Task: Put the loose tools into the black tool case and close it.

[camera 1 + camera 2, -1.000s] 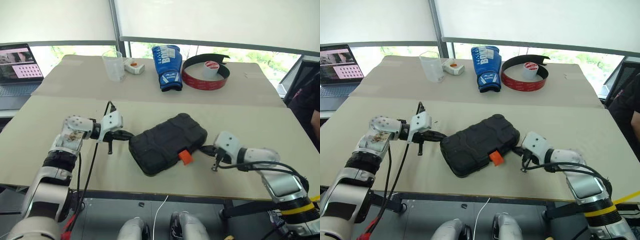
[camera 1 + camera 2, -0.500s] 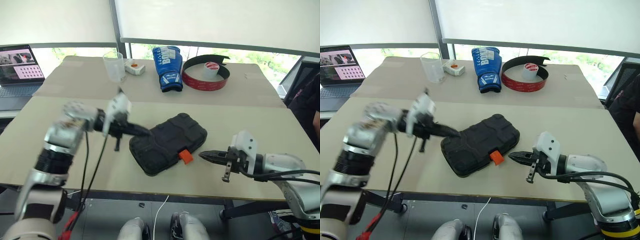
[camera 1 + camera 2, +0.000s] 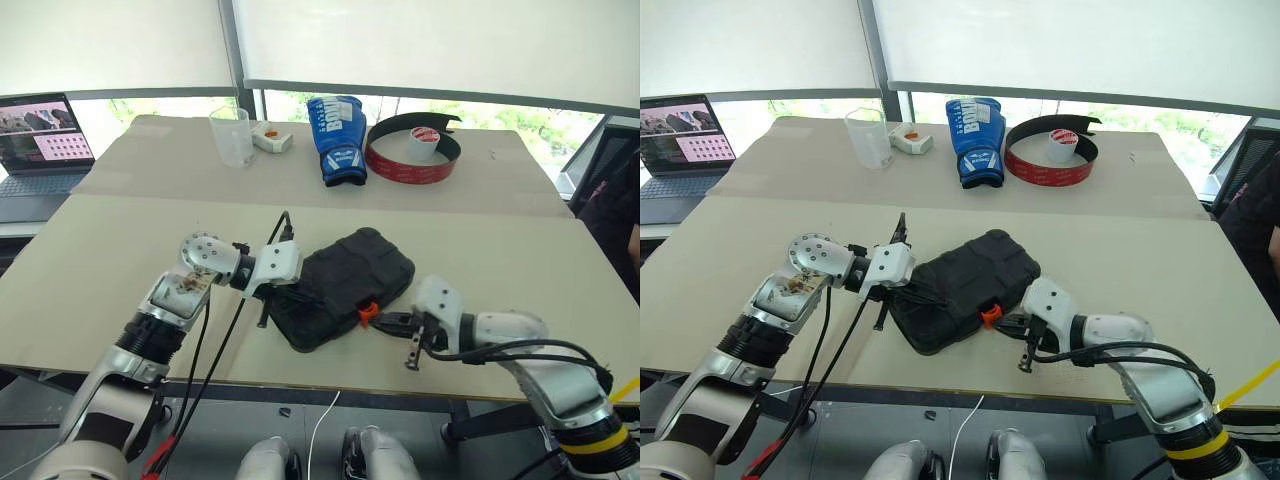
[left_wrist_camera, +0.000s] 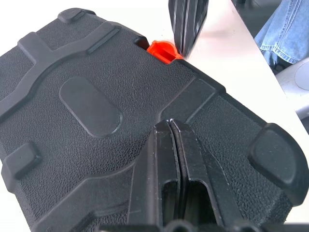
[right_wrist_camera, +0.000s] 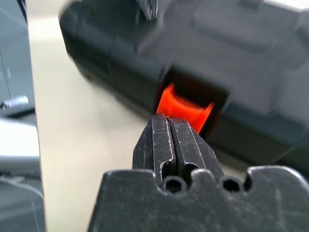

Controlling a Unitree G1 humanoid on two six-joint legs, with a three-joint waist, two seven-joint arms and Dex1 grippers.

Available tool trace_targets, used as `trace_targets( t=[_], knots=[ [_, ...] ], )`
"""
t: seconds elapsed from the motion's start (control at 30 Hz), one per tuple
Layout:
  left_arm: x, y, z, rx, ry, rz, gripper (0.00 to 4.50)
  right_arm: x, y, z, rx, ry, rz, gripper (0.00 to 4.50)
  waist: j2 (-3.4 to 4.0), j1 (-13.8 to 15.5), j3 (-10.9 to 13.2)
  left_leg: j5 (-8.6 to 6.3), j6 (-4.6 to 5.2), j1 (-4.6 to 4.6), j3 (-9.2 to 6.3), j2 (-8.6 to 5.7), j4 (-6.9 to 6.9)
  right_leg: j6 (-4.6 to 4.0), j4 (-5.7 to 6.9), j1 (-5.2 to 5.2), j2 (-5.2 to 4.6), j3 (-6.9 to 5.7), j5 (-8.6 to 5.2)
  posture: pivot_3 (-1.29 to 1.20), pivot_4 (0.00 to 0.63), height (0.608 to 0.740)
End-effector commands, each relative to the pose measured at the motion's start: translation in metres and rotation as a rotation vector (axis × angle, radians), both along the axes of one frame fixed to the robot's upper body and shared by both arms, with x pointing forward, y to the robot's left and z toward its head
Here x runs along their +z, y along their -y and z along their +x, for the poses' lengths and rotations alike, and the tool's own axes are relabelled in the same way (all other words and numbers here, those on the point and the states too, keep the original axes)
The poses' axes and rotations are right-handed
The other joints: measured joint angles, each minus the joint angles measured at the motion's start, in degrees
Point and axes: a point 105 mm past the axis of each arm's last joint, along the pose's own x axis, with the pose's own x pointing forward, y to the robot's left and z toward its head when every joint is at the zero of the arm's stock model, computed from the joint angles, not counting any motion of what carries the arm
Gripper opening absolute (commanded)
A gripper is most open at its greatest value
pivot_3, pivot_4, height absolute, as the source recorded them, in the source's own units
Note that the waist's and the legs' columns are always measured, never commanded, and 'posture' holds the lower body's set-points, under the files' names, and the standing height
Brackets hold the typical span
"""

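The closed black tool case [image 3: 340, 288] is lying on the tabletop [image 3: 100, 240]. The left gripper [image 4: 170, 126], fingers together, is being rested on its lid; the right gripper [image 5: 169, 121], fingers together, is being held at the orange latch [image 5: 182, 105].

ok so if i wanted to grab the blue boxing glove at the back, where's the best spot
Probably the cuff end of the blue boxing glove, which points toward the robot. It looks narrower and flatter than the padded fist end facing the window. Come from the near side, past the closed black tool case, with the fingers across the cuff's width.
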Motion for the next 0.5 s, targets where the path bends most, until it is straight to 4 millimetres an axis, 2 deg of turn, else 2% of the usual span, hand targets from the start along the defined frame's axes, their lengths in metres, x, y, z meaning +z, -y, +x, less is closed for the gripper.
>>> trace_targets(
  t=[0.03, 0.13, 0.23, 0.37, 0.43, 0.5],
  knots=[
    [-0.023, -0.005, 0.004, 0.050, -0.047, 0.073, 0.08, 0.005, -0.004, 0.007, -0.020, 0.057, 0.017, 0.00, 0.00, 0.00, -0.01, 0.00, 0.00, 0.00, 0.00, 0.00, 0.00, 0.00, 0.00, 0.00, 0.00, 0.00, 0.00, 0.00, 0.150, 0.727],
    [-0.023, -0.003, 0.005, 0.052, -0.043, 0.066, 0.08, 0.005, -0.004, 0.008, -0.027, 0.057, 0.021, 0.00, 0.00, -0.08, -0.02, 0.00, 0.00, 0.02, 0.01, 0.00, 0.00, 0.00, 0.01, 0.01, 0.00, 0.00, 0.00, 0.00, 0.150, 0.727],
    [-0.023, -0.001, 0.005, 0.051, -0.039, 0.060, 0.08, 0.013, -0.004, 0.000, 0.003, 0.043, 0.050, 0.00, 0.00, -0.05, -0.02, 0.00, 0.00, 0.01, 0.00, 0.01, 0.00, 0.00, 0.01, 0.01, 0.00, 0.00, 0.00, 0.00, 0.150, 0.727],
    [-0.021, 0.000, 0.008, 0.053, -0.031, 0.055, 0.08, 0.049, -0.007, -0.019, 0.080, 0.023, 0.181, 0.00, 0.00, 0.00, -0.02, -0.01, 0.01, 0.00, -0.02, 0.00, -0.02, 0.00, -0.01, 0.00, 0.00, -0.01, 0.00, 0.00, 0.150, 0.727],
    [-0.021, 0.000, 0.009, 0.054, -0.026, 0.053, 0.08, 0.062, -0.007, -0.016, 0.057, 0.029, 0.219, 0.00, 0.00, -0.06, -0.02, -0.01, 0.02, 0.01, -0.04, 0.01, -0.02, 0.00, -0.01, 0.01, 0.00, -0.02, 0.00, 0.00, 0.150, 0.727],
    [-0.021, 0.001, 0.010, 0.053, -0.023, 0.053, 0.08, 0.062, -0.007, -0.009, 0.030, 0.029, 0.206, 0.00, 0.00, -0.10, -0.03, -0.03, 0.04, 0.02, -0.03, 0.00, -0.01, 0.02, -0.01, 0.02, 0.00, 0.00, 0.02, 0.00, 0.150, 0.727]
  ],
)
